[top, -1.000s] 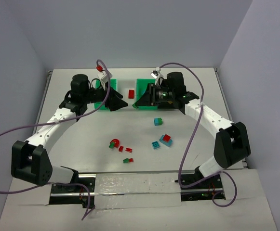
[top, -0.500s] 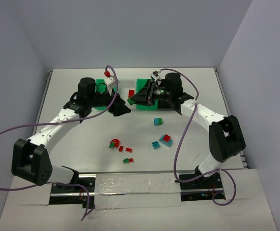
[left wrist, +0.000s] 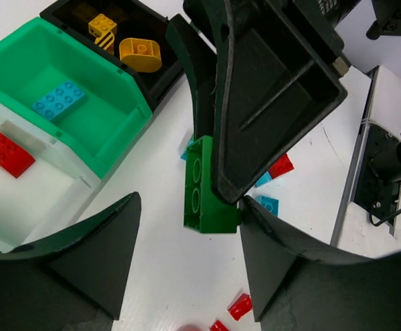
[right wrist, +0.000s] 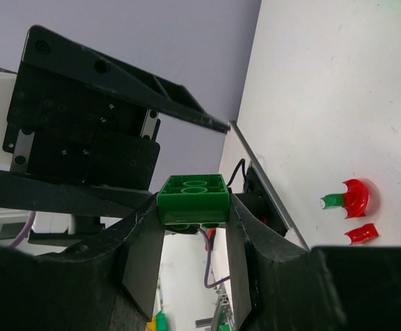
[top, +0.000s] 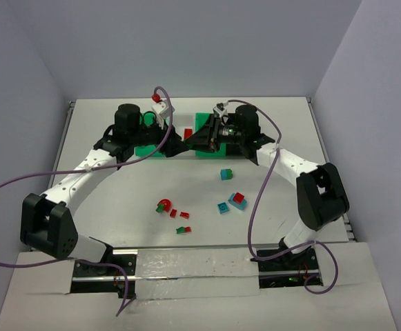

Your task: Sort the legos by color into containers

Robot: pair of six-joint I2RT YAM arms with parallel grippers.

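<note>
My right gripper (right wrist: 193, 227) is shut on a green lego brick (right wrist: 193, 198) and holds it in the air. In the left wrist view the green brick (left wrist: 210, 189) hangs from the right gripper's black fingers (left wrist: 269, 96), between my left gripper's (left wrist: 190, 201) open jaws; its right fingertip is at the brick's edge, the left one apart. In the top view the left gripper (top: 177, 146) and right gripper (top: 194, 143) meet tip to tip. Below are the green bin (left wrist: 117, 131) with a blue brick (left wrist: 57, 100), the black bin (left wrist: 162, 65) with yellow bricks, and the white bin (left wrist: 62, 186) with a red brick (left wrist: 5, 153).
Loose legos lie mid-table: a cyan-green stack (top: 226, 174), a red-on-cyan stack (top: 238, 200), a cyan brick (top: 222, 207), a red arch (top: 164, 205), small red pieces (top: 184, 214) and a green-red piece (top: 183, 229). A second green bin (top: 145, 148) sits under the left arm.
Both grippers have swung toward each other over the bins. The right one carried the green brick leftward until it sits between the left gripper's open jaws.
</note>
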